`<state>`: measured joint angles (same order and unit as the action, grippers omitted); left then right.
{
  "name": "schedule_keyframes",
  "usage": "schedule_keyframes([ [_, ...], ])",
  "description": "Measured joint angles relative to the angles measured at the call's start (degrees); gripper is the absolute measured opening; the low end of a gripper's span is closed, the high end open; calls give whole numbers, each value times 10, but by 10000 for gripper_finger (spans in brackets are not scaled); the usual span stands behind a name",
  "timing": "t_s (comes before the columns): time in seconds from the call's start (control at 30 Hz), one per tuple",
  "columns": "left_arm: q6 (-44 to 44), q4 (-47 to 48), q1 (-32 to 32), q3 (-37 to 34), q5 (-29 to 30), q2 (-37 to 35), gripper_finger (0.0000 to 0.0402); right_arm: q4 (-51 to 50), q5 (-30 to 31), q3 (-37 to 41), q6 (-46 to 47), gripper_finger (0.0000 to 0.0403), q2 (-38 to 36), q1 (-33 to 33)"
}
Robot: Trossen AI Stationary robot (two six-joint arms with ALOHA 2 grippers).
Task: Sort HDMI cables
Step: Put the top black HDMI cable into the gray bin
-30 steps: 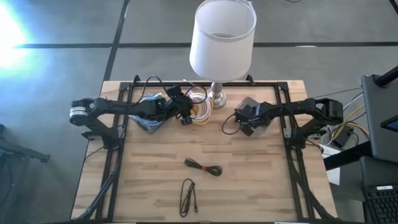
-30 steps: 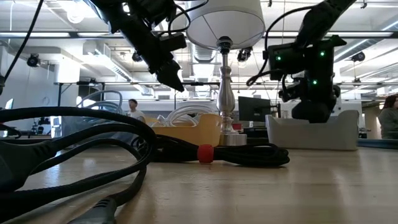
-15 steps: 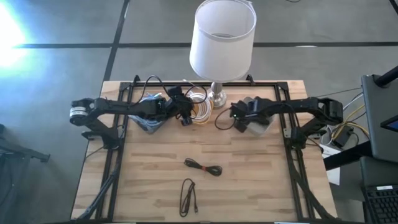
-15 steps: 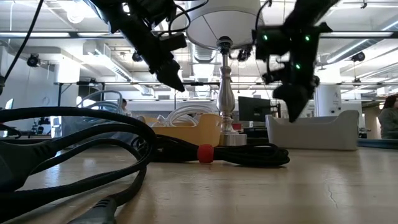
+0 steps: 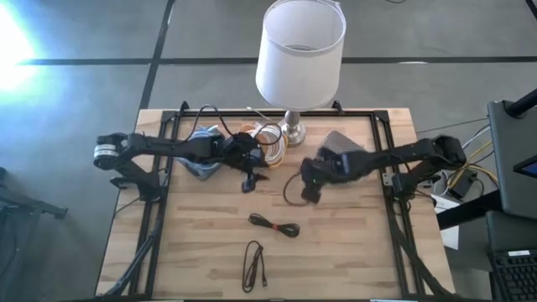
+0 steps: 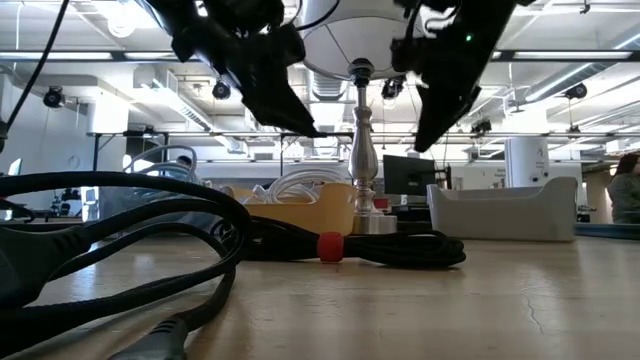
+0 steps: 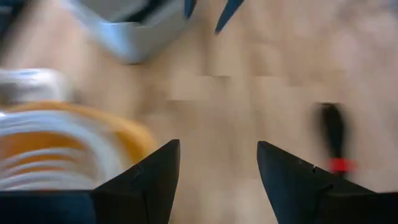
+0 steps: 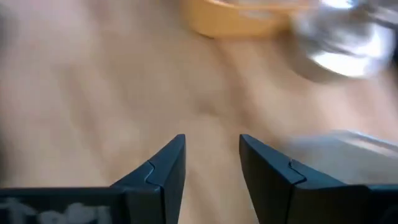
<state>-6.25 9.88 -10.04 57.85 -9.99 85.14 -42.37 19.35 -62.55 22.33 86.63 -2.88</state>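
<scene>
Two thin black cable bundles lie on the bare wood: one [image 5: 274, 225] mid-table, with a red tie [image 6: 330, 245], and one [image 5: 253, 265] by the near edge. White loops [image 5: 267, 134] sit in the orange tray [image 5: 270, 151], and light blue loops [image 5: 201, 138] in the left grey tray [image 5: 201, 166]. My left gripper [image 5: 252, 176] hovers open beside the orange tray [image 7: 124, 134], with the red-tied bundle [image 7: 334, 140] ahead of it. My right gripper [image 5: 307, 189] hangs open over bare wood left of the right grey tray [image 5: 340, 143]. Both are empty.
A lamp with a white shade stands at the far middle, its metal base [image 5: 294, 130] between the orange tray and the right grey tray [image 6: 500, 215]. A dark frame rail [image 5: 164, 184] runs along each side. Bare wood lies between the grippers and the bundles.
My right gripper has swung from above the right grey tray toward the table's left and near edge, out over bare wood. My left gripper has shifted from above the orange tray toward the near edge and a little right. The cables have stayed where they were.
</scene>
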Motion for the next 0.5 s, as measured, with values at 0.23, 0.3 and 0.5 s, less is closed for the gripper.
schedule_keyframes([
  [0.23, 43, 1, 25, -20, -79, 0, 218, 209, -134, 68, 12, 148, 9, -91],
  [0.3, 51, 0, 31, -31, -80, 0, 218, 272, -139, 84, 30, 147, 20, -114],
  [0.5, 74, 0, 41, -59, -64, 0, 218, 370, -133, 101, 39, 141, 82, -165],
])
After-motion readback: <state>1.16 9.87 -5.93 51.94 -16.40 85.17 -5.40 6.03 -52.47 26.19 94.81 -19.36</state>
